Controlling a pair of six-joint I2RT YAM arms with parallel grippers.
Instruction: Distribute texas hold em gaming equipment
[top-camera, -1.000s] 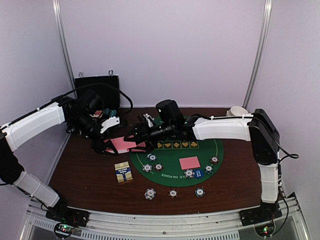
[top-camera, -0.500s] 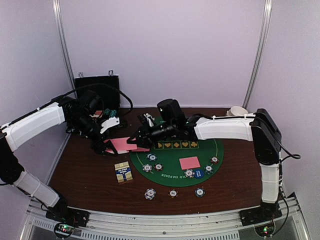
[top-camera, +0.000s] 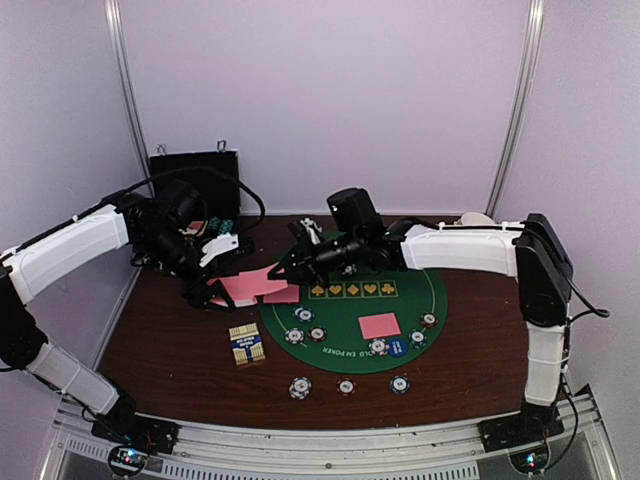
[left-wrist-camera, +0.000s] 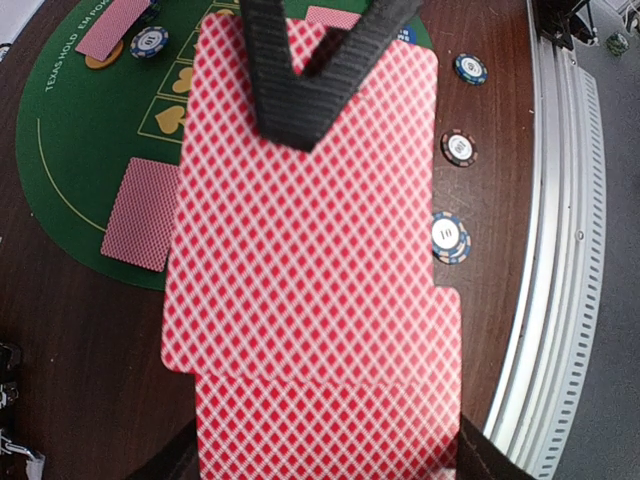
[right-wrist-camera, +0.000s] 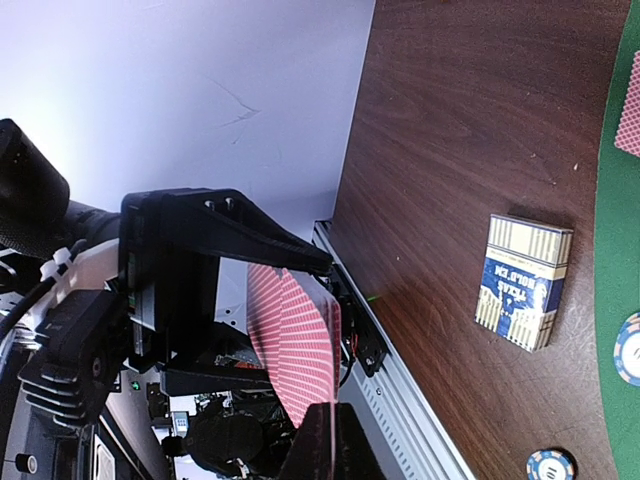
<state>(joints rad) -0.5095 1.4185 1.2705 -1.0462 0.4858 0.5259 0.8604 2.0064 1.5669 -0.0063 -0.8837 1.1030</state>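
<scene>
A stack of pink-backed playing cards (top-camera: 243, 286) (left-wrist-camera: 330, 400) sits in my left gripper (top-camera: 207, 293) (left-wrist-camera: 330, 455), which is shut on it just left of the green mat (top-camera: 345, 352). The top card (left-wrist-camera: 300, 230) (right-wrist-camera: 300, 350) is slid partly off the stack. My right gripper (top-camera: 287, 272) (right-wrist-camera: 332, 445) is shut on that card's far edge, and its fingers (left-wrist-camera: 300, 90) show pinching it. Three cards lie face down on the mat. Stripe-edged poker chips (top-camera: 300, 387) lie on the mat and in front of it.
A blue and cream card box (top-camera: 246, 345) (right-wrist-camera: 525, 280) lies on the wood left of the mat. The black hard case (top-camera: 195, 180) stands at the back left and a white bowl (top-camera: 478, 219) at the back right. More chips (left-wrist-camera: 449, 237) lie near the front rail (left-wrist-camera: 570, 250).
My right gripper has shut on the top card after moving a little right. The left arm has stayed put with the stack.
</scene>
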